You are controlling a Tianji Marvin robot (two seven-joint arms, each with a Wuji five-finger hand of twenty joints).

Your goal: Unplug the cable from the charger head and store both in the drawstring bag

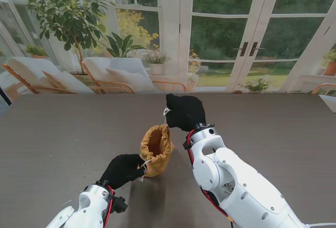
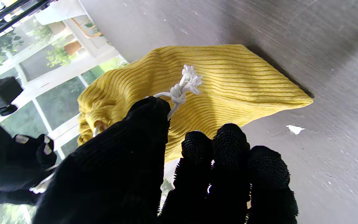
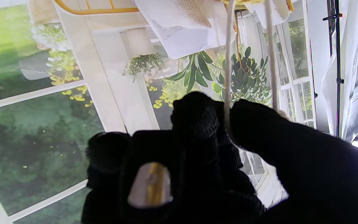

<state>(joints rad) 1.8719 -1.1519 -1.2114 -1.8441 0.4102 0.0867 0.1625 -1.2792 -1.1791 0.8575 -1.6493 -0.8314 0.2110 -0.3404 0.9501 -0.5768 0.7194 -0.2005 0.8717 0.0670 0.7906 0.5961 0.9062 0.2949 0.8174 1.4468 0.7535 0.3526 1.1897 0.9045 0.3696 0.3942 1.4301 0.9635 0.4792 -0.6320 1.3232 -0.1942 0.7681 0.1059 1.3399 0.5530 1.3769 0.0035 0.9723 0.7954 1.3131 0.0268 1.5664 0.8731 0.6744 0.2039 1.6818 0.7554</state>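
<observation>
Pulling both cords: your hands have the bag (image 1: 156,149) between them, mid-table.
Your left hand (image 1: 124,169) pinches the knotted cord (image 2: 183,85) at the bag's near side, fingers curled. Your right hand (image 1: 185,112) is closed on the far cord (image 3: 227,62), held taut. You can't see the cable or charger head; the mouth gapes.

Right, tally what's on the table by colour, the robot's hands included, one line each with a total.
Black: 2, the left hand and the right hand, both in black knit gloves
Mustard yellow: 1, the ribbed fabric drawstring bag
White: 2, the cord ends of the bag, one knotted, one looped
Total: 5
No cable or charger head shows.
</observation>
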